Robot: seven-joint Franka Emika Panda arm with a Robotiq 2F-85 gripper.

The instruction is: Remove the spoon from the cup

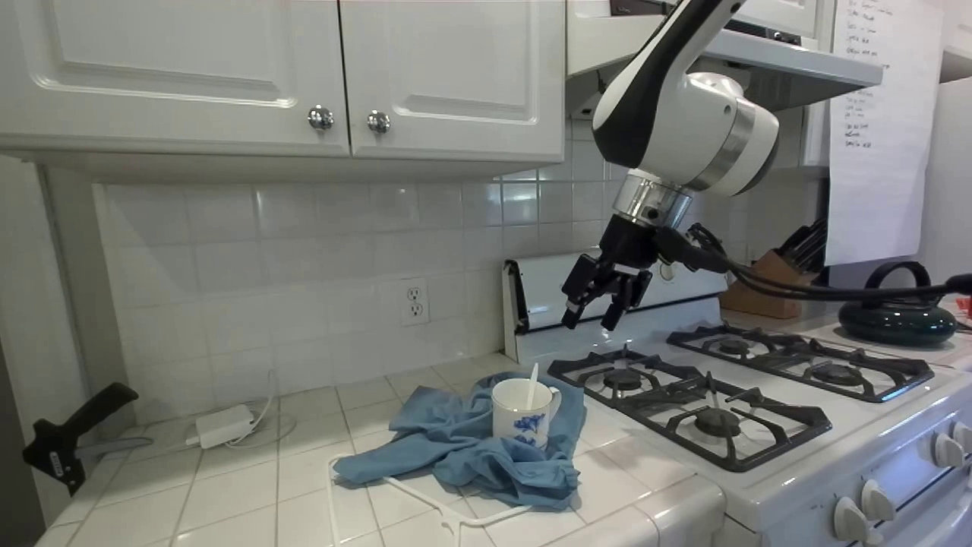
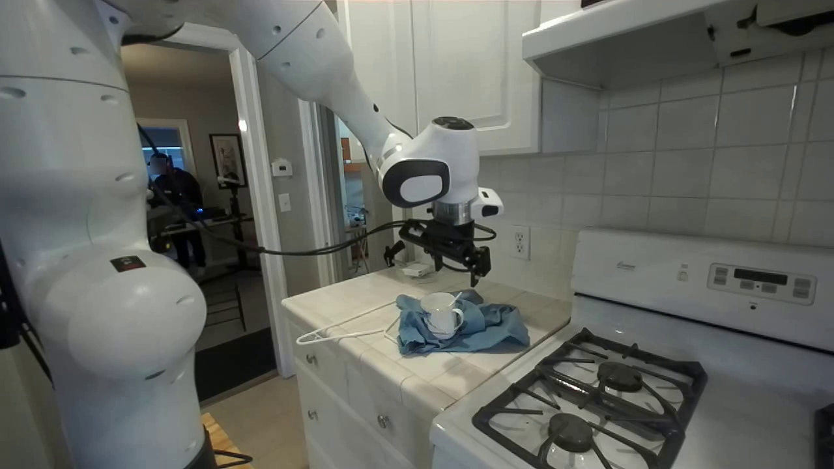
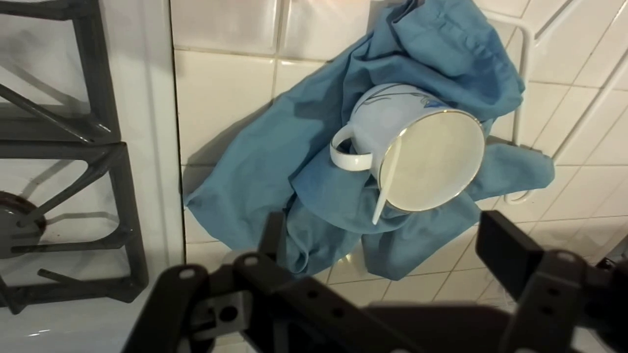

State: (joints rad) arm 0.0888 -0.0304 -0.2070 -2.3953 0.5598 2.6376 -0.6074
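The white cup with a blue flower mark stands upright on the blue cloth in both exterior views (image 1: 510, 422) (image 2: 442, 320); it also shows in the wrist view (image 3: 387, 115), with its handle at left. The pale spoon (image 1: 533, 384) leans in the cup, its handle rising above the rim; it also shows in an exterior view (image 2: 457, 298) and in the wrist view (image 3: 389, 184). Its lower end is hidden inside the cup. My gripper (image 1: 590, 322) is open and empty, well above the cup and apart from it; its two fingers stand wide in the wrist view (image 3: 385, 235).
The crumpled blue cloth (image 1: 425, 433) lies under the cup on the tiled counter (image 1: 235, 501). A white hanger (image 1: 416, 495) lies partly under it. The stove with black grates (image 1: 687, 406) adjoins the counter. A white adapter (image 1: 224, 425) and a black clamp (image 1: 64, 441) are farther along.
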